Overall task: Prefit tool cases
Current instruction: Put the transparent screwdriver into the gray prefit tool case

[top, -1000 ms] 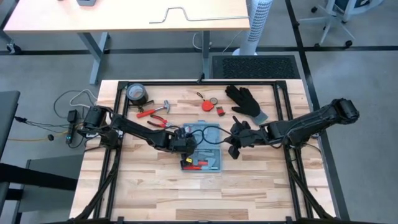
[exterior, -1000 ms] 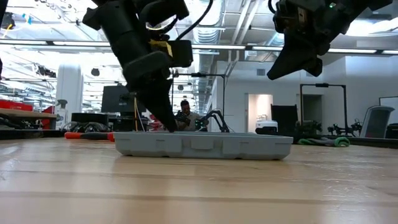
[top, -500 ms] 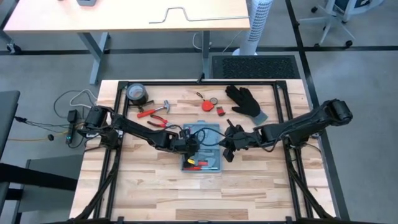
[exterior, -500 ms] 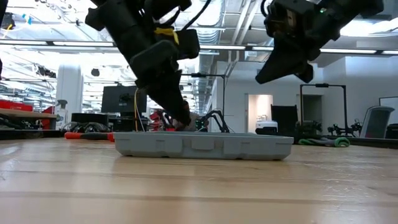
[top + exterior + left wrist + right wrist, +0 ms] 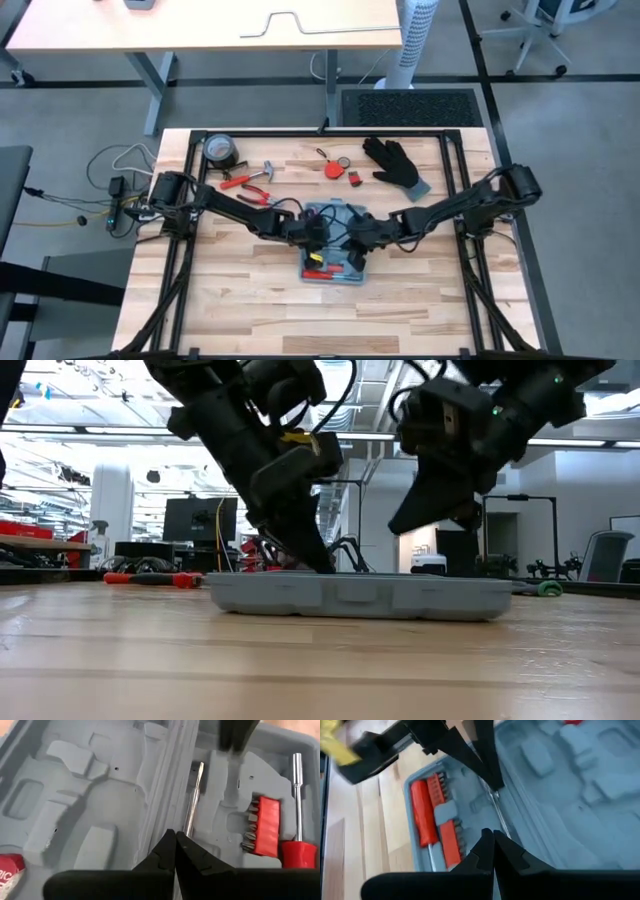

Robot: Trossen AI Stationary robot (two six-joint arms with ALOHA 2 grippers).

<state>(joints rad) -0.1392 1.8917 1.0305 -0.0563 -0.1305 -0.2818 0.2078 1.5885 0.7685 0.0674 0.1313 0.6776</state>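
- Tool case (image 5: 335, 251) lies open and flat near the middle of the wooden table (image 5: 250, 300); grey moulded recesses face up.
- Inside the case: a red bit holder (image 5: 267, 831), a red-handled driver (image 5: 297, 815) just beside it, and a thin metal shaft (image 5: 192, 797) lying along the centre ridge.
- Left claw (image 5: 316, 231) reaches in from the left, tips down inside the case at the centre ridge. Wrist view: fingers (image 5: 165, 852) pressed together, nothing between them, tip just beside the thin shaft.
- Right claw (image 5: 356, 240) comes in from the right, over the case. Wrist view: fingers pressed together, holding nothing, above the ridge near the shaft.
- Low view: left claw's tip meets the case's top edge; right claw hangs a little above it.
- The two claws are close together over the case, apart.
- Elsewhere on the table, well apart from the case: black glove (image 5: 394, 163), tape roll (image 5: 219, 150), pliers with red grips (image 5: 236, 181), small hammer (image 5: 265, 172).
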